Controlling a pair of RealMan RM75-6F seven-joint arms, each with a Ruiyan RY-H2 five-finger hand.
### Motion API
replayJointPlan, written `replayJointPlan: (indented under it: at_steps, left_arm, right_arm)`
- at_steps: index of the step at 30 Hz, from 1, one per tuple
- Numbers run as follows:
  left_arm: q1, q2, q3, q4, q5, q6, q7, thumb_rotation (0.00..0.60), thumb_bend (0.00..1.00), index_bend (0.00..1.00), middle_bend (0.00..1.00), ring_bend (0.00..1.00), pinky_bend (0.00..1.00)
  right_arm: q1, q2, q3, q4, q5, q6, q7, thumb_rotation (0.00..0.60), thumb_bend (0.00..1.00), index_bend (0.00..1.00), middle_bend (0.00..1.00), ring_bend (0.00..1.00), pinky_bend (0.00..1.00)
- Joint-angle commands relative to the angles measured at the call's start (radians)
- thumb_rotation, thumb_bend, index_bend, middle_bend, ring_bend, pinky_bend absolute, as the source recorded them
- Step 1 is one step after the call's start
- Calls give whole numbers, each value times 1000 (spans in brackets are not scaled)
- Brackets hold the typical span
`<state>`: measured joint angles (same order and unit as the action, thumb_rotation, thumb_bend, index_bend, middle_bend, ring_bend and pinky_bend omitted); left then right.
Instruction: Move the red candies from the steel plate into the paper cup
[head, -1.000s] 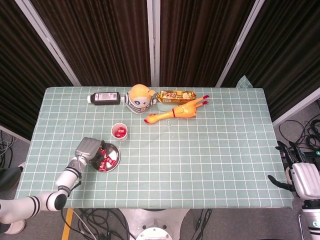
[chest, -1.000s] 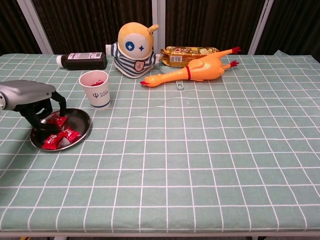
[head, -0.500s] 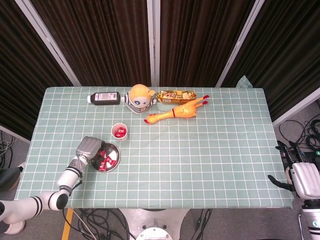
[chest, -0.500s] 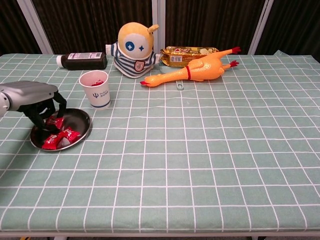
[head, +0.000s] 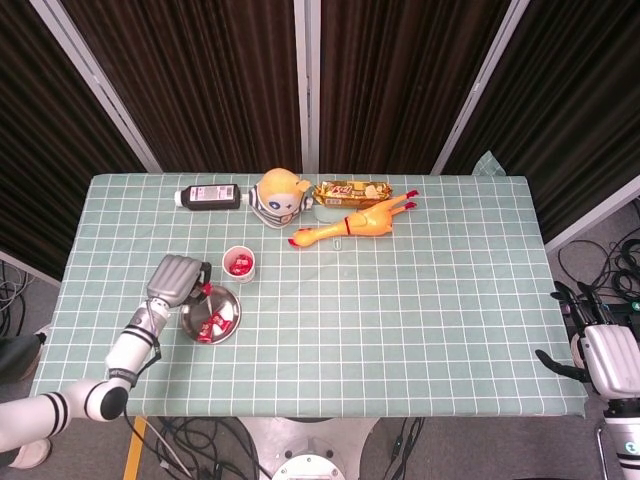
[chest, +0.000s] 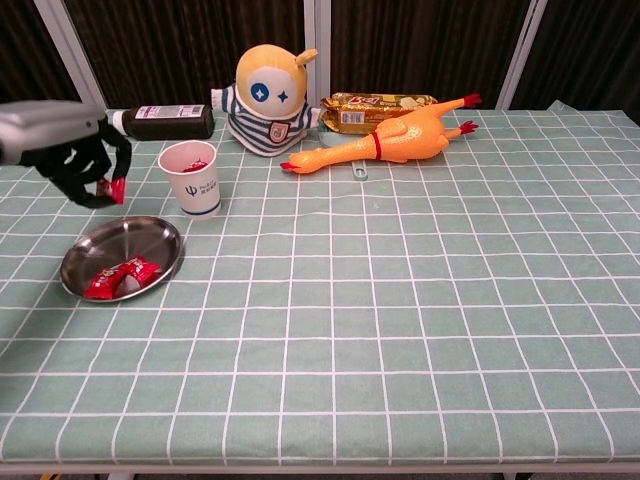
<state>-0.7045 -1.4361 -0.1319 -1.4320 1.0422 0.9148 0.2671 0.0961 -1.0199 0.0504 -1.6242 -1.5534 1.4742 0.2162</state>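
Pinching one red candy (chest: 117, 189) in my left hand (chest: 75, 155), I hold it above the worktop (chest: 420, 300), between the steel plate (chest: 160, 235) and the paper cup (chest: 192, 178). Two more candies (chest: 122, 277) lie on the plate. My right hand (head: 600, 355) hangs off the worktop's edge, fingers apart, holding nothing.

The left hand (chest: 70, 150) pinches a red candy (chest: 117, 189) above the steel plate (chest: 150, 236), left of the paper cup (chest: 191, 178); two candies (chest: 122, 276) lie in the plate.
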Motion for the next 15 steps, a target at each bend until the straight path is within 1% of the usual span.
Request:
replayJointPlan:
  at_steps: [1, 5, 8, 15]
  left_arm:
    - [-30, 39, -51, -43, 7, -2, -18, 600, 319, 650, 913, 820, 982]
    - [-74, 34, -83, -40, -13, -29, 2, 600, 320, 642, 913, 820, 982]
    - [-115, 19, -96, -18, -64, -80, 32, 600, 319, 625, 912, 820, 982]
    - [-195, -38, -103, 51, -173, -144, 103, 600, 319, 599, 908, 819, 982]
  right_arm:
    - [0, -1, 0, 2, 0, 0, 3, 600, 78, 41, 203, 10, 218]
    - [0, -2, 1, 8, 3, 0, 8, 600, 79, 41, 203, 10, 219]
    - [0, -1, 1, 12, 4, -1, 13, 600, 78, 41, 203, 10, 219]
    - [1, -2, 2, 19, 9, -7, 20, 600, 78, 41, 203, 10, 219]
